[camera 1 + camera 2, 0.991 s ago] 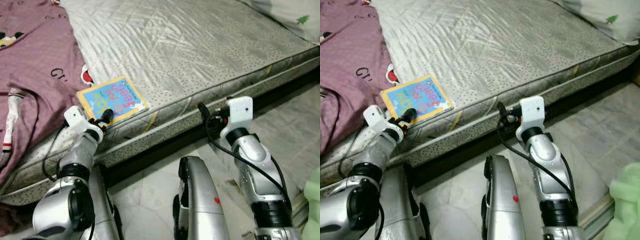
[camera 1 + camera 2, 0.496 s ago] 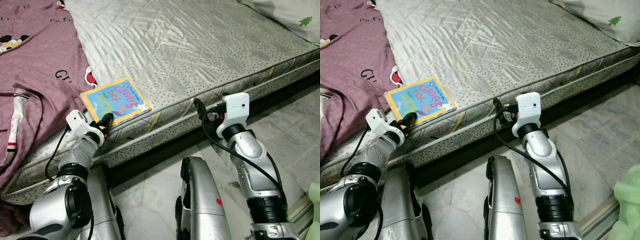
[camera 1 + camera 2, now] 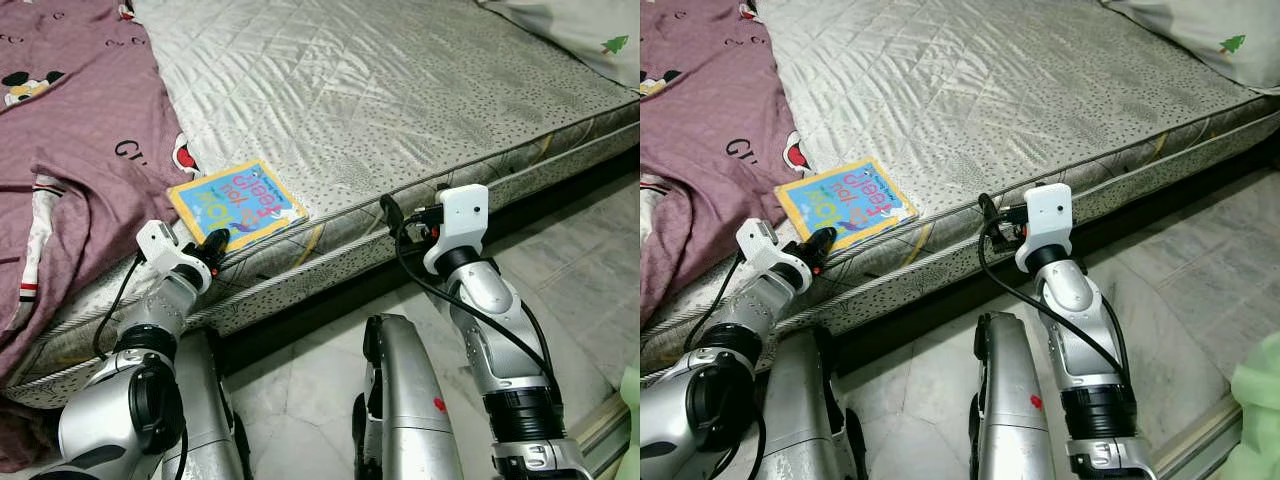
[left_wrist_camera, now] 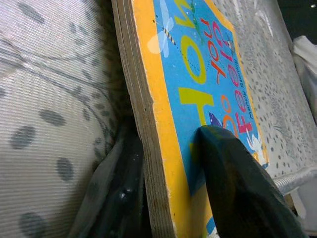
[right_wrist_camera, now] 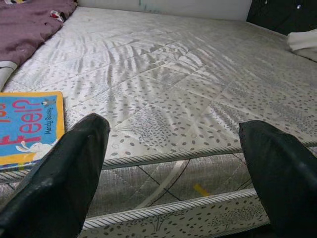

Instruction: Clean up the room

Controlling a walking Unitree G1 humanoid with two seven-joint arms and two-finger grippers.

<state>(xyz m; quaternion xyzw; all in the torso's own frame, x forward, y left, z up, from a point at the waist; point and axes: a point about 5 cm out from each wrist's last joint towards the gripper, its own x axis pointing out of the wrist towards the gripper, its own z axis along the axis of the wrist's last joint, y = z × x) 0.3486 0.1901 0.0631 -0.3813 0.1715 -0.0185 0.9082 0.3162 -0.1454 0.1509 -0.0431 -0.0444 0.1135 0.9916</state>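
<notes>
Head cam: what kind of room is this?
Most likely a bedroom. A bare quilted mattress lies low over a tiled floor, with a purple blanket spread on one end and a pillow at the far corner. A children's board book lies near the mattress edge.

Right gripper [image 5: 173, 163] held level with the mattress [image 5: 188, 89] edge, its two black fingers [image 5: 59, 173] spread wide apart, touching nothing. Between them, the quilted grey top with a dotted pattern and piped side seam. Blue board book [image 5: 27, 126] with a yellow border lies flat near the edge, beside one finger. Purple cloth [image 5: 34, 20] bunched at a far corner. A pale pillow [image 5: 303, 40] sits at the opposite far side.
</notes>
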